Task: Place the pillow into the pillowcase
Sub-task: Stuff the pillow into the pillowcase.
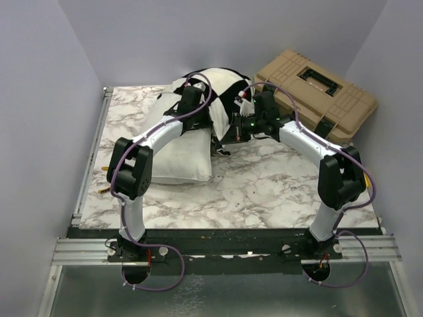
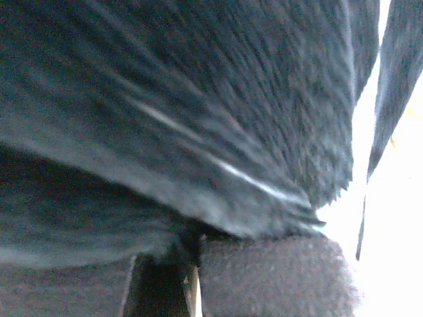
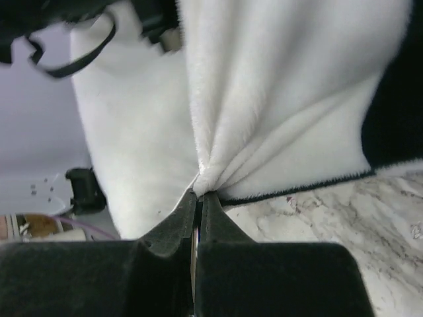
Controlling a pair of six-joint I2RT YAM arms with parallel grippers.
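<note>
Marble table; pillow partly hidden under pillowcase, pinched by right hand and, blurrily, left hand.

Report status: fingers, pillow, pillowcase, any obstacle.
Left fingers shut on pillowcase. Right fingers too. Pillow mostly outside, far end covered. Tan case beside, not blocking.

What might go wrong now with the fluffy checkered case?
The right tool pinches only a thin fold of the pillowcase, so it may slip free when pulled. Most of the pillow lies outside the case, so tugging may just bunch the fabric.
</note>
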